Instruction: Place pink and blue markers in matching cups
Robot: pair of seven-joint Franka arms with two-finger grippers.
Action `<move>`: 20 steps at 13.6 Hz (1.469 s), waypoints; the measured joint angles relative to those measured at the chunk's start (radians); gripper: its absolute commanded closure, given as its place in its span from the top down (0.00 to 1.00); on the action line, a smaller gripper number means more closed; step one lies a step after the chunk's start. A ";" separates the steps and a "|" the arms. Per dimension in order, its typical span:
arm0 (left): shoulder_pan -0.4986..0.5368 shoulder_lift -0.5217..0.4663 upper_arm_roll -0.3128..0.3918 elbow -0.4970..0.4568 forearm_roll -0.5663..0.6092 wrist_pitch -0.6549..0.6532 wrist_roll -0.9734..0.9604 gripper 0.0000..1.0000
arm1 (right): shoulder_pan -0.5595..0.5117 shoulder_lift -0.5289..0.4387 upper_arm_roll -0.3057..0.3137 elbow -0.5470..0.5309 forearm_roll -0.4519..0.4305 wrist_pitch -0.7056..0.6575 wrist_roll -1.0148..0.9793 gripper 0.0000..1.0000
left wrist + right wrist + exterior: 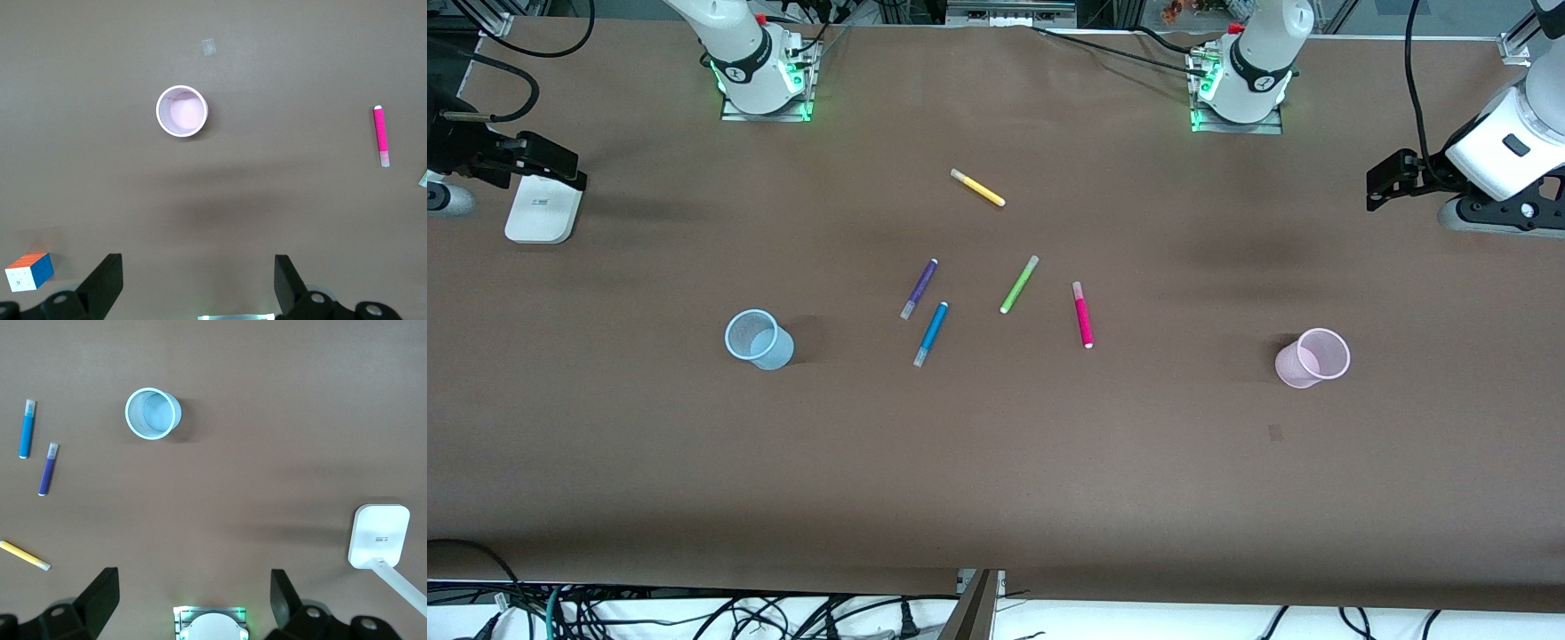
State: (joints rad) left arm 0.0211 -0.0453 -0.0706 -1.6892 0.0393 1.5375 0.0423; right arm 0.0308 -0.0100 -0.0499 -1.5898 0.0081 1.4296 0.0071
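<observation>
Two grippers hang high and empty at the ends of the brown table [996,480], neither marker yet touched. At the right arm's end, the right gripper [193,597] waits with fingers spread wide, above the bare cloth near a white device [541,209]. Next comes the light blue cup [758,339], upright with its mouth clear. Toward the middle, five markers lie flat and apart: the purple marker [919,288], with the blue marker [931,334] just beside it and nearer the front camera, then the yellow marker [977,188] up toward the arm bases, then the green marker [1019,284], then the pink marker [1082,315]. The light pink cup [1312,357] stands upright toward the left arm's end, where the left gripper [199,280] also hovers with fingers wide. A small colour cube [29,271] shows only in the left wrist view. Judging by the layout, each arm should take the marker nearer its own cup, closing across the barrel at mid-length with fingers square to its axis. The blue one calls for care, since its purple neighbour could be nudged or caught. Lowering each marker end-first well into its cup before release should keep the light cups from tipping.
</observation>
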 measured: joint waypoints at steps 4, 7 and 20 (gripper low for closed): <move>0.000 0.000 0.000 0.000 0.000 -0.001 0.000 1.00 | 0.000 0.000 0.000 0.000 0.000 0.001 0.000 1.00; 0.000 0.000 0.000 0.000 0.000 -0.001 0.000 1.00 | 0.000 0.000 0.000 0.000 0.000 0.001 0.000 1.00; -0.035 0.156 -0.235 -0.006 -0.003 0.032 -0.172 1.00 | 0.000 0.000 0.000 0.001 0.000 0.001 0.000 1.00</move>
State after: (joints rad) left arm -0.0140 0.1104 -0.3053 -1.6948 0.0363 1.5692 -0.1302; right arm 0.0311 -0.0096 -0.0496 -1.5888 0.0081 1.4311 0.0071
